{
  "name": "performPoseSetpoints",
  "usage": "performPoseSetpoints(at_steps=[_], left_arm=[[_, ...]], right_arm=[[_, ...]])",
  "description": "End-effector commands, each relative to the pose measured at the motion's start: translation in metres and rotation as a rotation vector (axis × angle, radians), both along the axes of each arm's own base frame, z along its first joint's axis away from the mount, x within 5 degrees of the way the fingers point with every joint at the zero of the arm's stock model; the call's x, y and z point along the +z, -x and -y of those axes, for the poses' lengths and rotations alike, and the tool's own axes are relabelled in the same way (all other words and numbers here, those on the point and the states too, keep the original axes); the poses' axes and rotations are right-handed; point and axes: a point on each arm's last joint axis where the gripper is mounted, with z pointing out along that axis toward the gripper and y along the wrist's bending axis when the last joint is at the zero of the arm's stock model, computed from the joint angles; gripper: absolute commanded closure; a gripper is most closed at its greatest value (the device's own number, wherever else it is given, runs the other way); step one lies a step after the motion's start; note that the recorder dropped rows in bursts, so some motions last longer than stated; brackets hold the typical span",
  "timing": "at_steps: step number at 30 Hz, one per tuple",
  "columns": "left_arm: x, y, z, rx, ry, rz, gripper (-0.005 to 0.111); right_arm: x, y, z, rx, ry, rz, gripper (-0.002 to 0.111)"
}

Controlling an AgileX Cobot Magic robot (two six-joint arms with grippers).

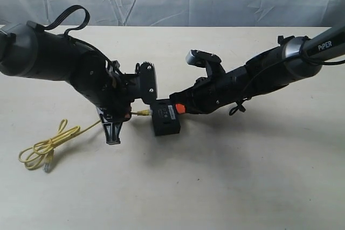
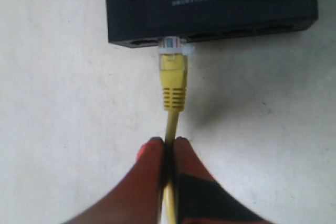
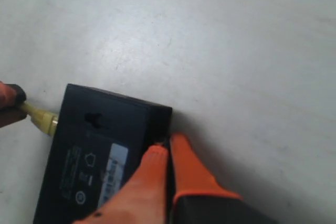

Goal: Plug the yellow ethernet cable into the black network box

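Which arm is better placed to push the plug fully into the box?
Left. The left gripper pinches the yellow cable just behind its plug, lined up at a port of the black box. The right gripper sits shut against the box's far side, seemingly bracing it.

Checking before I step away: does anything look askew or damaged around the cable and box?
Nothing looks damaged. The yellow ethernet cable has its clear plug against the black network box but mostly outside it, so it seems only partly seated. The left gripper pinches the cord behind.
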Motion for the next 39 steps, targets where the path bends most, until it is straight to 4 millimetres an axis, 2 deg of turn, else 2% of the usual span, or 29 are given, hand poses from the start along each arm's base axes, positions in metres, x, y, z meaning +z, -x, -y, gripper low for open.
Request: performPoseSetpoints(at_steps=[1,10,27,39], left_arm=[[0.008,-0.003,0.01,0.015,0.104,0.055,0.107],[0.009,-0.002,0.012,0.017,0.131,0.048,0.107],[0.009,-0.002,0.012,0.017,0.131,0.049,0.107],[0.009,-0.003,0.013,0.028,0.145,0.055,0.107]], right_arm=[[0.002,0.005,-0.006,0.055,-0.044,-0.015,0.109],[0.001,0.014,-0.021,0.099,-0.029,-0.002,0.109],[0.007,0.02,-0.027,0.134,-0.115,-0.05,0.109],[0.005,0.027,-0.038,0.156,-0.088,-0.038,0.109]])
